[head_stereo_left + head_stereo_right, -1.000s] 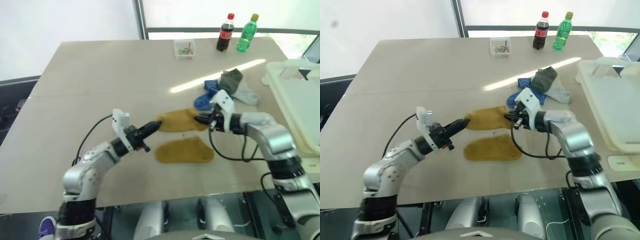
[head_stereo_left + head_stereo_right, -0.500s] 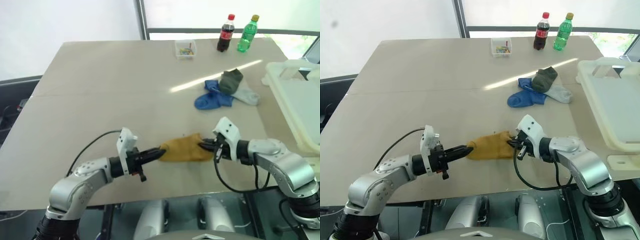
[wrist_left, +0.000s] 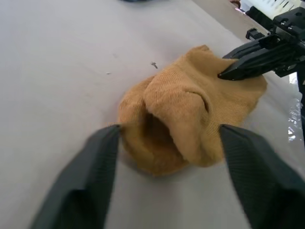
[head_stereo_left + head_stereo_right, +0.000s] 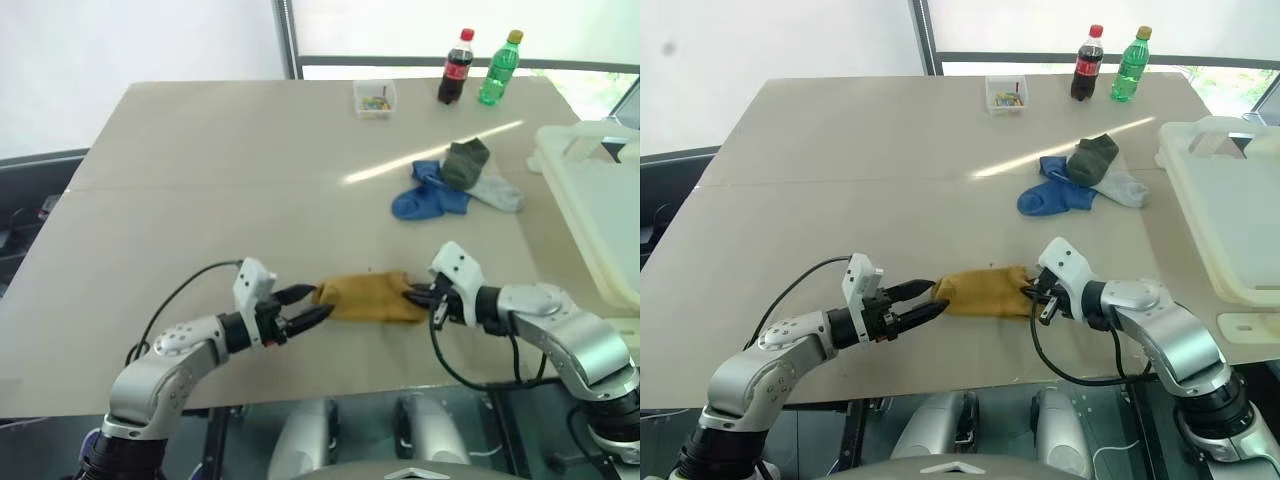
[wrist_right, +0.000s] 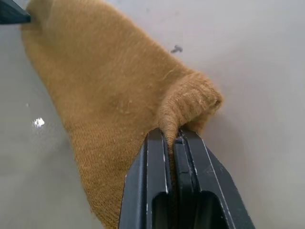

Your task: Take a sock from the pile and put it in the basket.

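A mustard-yellow sock [image 4: 368, 298] lies flat on top of a matching one on the bench [image 4: 230, 190], pinched at one end by the right claw [image 4: 415, 295], whose jaws are clamped tight on a fold of the ribbed cuff. At the sock's other end the left claw [image 4: 312, 303] stands wide, its two fingers [image 3: 90, 167] to either side of the toe and gripping nothing. The pile [image 4: 455, 180] of blue, olive-grey and light grey socks sits well beyond the right claw, across the bench; the cream-white basket [image 4: 590, 200] stands off to that claw's outer side, at the bench edge. Two drink bottles [image 4: 478, 68] and a small clear plastic box [image 4: 374, 97] line the far edge. With only one claw holding, the next step is to open that cuff pinch too, leaving both socks stacked on the bench.
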`<state>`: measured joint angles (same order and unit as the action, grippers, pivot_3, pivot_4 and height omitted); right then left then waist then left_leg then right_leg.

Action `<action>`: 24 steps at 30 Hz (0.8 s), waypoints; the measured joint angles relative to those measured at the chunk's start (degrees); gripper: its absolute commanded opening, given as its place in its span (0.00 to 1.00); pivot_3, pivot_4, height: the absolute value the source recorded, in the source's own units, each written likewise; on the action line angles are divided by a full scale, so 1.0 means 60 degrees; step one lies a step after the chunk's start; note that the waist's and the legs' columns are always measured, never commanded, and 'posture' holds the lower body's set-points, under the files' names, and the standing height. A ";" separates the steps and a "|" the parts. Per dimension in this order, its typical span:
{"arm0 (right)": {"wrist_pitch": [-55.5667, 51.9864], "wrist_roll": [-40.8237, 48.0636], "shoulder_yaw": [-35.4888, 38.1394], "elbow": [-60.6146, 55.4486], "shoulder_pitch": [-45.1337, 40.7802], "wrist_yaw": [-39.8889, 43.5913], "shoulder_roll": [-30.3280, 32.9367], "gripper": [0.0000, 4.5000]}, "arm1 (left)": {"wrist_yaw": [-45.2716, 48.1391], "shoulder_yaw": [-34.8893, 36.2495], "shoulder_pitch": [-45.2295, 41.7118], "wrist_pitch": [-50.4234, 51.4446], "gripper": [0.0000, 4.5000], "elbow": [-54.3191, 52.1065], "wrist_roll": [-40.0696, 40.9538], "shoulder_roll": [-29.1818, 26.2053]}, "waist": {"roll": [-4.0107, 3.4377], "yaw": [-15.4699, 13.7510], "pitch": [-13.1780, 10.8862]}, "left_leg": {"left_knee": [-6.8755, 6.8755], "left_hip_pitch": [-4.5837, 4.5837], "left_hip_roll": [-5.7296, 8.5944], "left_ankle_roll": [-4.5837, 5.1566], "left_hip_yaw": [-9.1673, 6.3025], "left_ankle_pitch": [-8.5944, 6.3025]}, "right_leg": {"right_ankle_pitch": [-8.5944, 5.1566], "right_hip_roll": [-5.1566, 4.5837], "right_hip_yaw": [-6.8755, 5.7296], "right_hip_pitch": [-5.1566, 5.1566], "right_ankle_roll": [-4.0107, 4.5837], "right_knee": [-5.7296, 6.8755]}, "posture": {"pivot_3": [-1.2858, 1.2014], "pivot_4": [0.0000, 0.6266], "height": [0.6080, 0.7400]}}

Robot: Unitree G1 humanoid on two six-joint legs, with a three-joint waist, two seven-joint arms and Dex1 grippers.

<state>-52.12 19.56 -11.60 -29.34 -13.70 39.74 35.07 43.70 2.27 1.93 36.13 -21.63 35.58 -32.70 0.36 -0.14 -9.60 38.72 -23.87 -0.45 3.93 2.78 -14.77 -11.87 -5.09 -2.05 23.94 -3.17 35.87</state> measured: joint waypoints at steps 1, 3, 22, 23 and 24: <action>0.0177 -0.0035 0.0007 0.0046 -0.0004 -0.0009 0.0002 0.08 | 0.0074 0.0024 0.0025 -0.0034 1.00 0.0043 0.0001 -0.0072 | 0.0000 0.0004 0.0000 | 0.0000 0.0000 -0.0001 0.0000 -0.0001 0.0000 | 0.0000 0.0004 0.0000 0.0000 0.0000 0.0000 | 0.52 0.24 0.94; 0.0341 -0.0043 0.0041 0.0189 -0.0019 -0.0020 -0.0011 0.21 | 0.0208 0.0170 0.0053 -0.0063 1.00 0.0091 0.0012 -0.0154 | 0.0000 0.0001 0.0000 | 0.0000 0.0000 -0.0002 0.0000 -0.0001 0.0000 | 0.0000 0.0005 -0.0001 0.0000 0.0000 0.0000 | 0.52 0.24 0.94; 0.1606 0.0732 0.1247 -0.0889 0.0658 0.0936 0.0779 0.02 | 0.1018 0.0627 -0.0092 0.1109 1.00 -0.0241 0.1628 -0.0565 | 0.0002 -0.0098 -0.0001 | 0.0002 0.0001 -0.0002 0.0002 -0.0002 0.0001 | -0.0002 0.0012 -0.0001 -0.0003 -0.0004 -0.0001 | 0.52 0.24 0.94; 0.1738 0.0722 0.1139 -0.0887 0.0658 0.1034 0.0788 0.01 | 0.0973 0.0591 -0.0233 0.1240 1.00 -0.0225 0.1633 -0.0562 | 0.0002 -0.0097 -0.0001 | 0.0002 0.0001 -0.0003 0.0002 -0.0002 0.0001 | -0.0002 0.0013 -0.0001 -0.0003 -0.0004 0.0000 | 0.52 0.24 0.94; 0.1920 0.0645 0.0917 -0.0864 0.0651 0.1078 0.0758 0.01 | 0.0902 0.0530 -0.0388 0.1392 1.00 -0.0214 0.1689 -0.0525 | 0.0003 -0.0099 0.0000 | 0.0003 0.0002 -0.0002 0.0002 -0.0002 0.0001 | -0.0002 0.0014 -0.0001 -0.0005 -0.0004 0.0000 | 0.52 0.24 0.94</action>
<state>-40.61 23.43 -6.10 -34.52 -9.79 46.21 39.62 49.11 5.45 -0.40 44.48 -22.91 45.71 -35.85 0.38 -0.73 -9.60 38.73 -23.85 -0.46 3.94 2.77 -14.76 -11.89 -5.00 -2.05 23.91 -3.20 35.87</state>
